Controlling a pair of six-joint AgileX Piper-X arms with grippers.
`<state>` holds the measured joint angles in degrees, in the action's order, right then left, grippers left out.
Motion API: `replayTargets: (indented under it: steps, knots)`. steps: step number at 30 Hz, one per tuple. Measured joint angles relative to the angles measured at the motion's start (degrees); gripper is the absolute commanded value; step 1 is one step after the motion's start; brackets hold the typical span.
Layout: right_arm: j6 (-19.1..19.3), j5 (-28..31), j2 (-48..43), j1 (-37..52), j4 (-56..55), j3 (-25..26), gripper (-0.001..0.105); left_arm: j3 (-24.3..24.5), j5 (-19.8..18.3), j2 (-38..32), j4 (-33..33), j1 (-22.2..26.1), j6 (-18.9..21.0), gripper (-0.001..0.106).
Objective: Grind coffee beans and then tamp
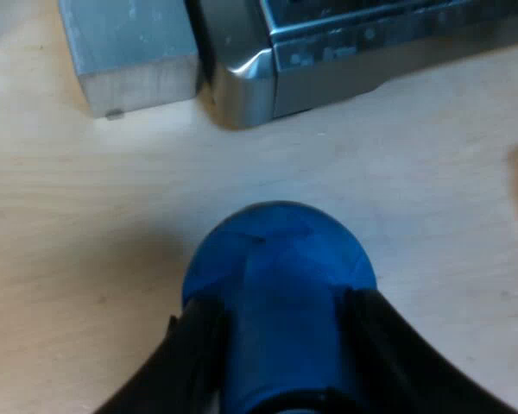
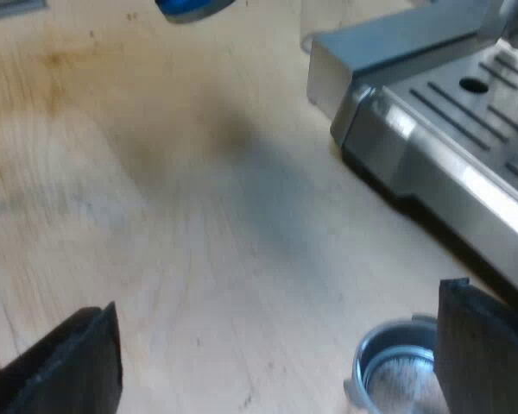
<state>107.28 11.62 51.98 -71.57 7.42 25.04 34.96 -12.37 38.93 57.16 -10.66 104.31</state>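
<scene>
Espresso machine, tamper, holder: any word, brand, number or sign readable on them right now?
No readable text anywhere.
On the espresso machine: bare metal and tray slots, no lettering.
On the blue tamper in the left hand: no mark.
On the metal holder: no print visible.

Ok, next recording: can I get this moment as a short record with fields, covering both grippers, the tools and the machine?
left gripper: shut on the rounded blue tamper
right gripper: open, black fingers wide apart over the pale wooden table
metal holder: round steel basket on the table, beside one right finger
espresso machine: brushed steel, slotted drip tray near the right gripper
grey block: rectangular, beside the machine's corner
tamping: not yet begun; tamper and holder apart
</scene>
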Motion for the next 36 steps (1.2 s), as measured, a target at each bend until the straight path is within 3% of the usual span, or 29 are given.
replayTargets:
  steps: [5, 9, 17, 23, 28, 29, 30, 36]
  knots:
    - [-2.68, 2.74, -3.54, 0.00, -4.22, 0.00, 0.075, 0.00, -3.72, -6.59, 3.12, -7.66, 0.34, 0.000]
    - [-4.89, 8.64, -5.87, 0.00, -11.61, 0.00, 0.075, 0.00, -3.87, -6.98, 2.88, -12.45, 0.34, 0.000]
    - [-6.50, 14.58, -6.62, 0.00, -8.08, -4.76, 0.075, 0.00, -3.90, -6.98, 2.88, -17.55, 0.34, 0.000]
    - [-6.95, 14.78, -6.76, 0.00, -3.26, -9.35, 0.075, 0.00, -3.90, -6.98, 2.78, -18.13, 0.34, 0.000]
    - [-6.95, 13.96, -6.76, 0.00, -2.82, -10.13, 0.075, 0.00, -3.90, -6.88, 2.39, -18.13, 0.34, 0.000]
    - [-6.95, 13.35, -6.76, 0.00, -2.80, -10.61, 0.075, 0.00, -3.90, -6.61, 2.17, -18.13, 0.34, 0.000]
    - [-6.95, 8.23, -6.76, 0.00, -1.49, -13.41, 0.075, 0.00, -3.90, -5.75, 1.92, -18.13, 0.34, 0.000]
    - [-7.04, 7.72, -6.76, 0.00, -0.36, -14.45, 0.075, 0.00, -3.90, -4.47, 0.56, -20.68, 0.34, 0.000]
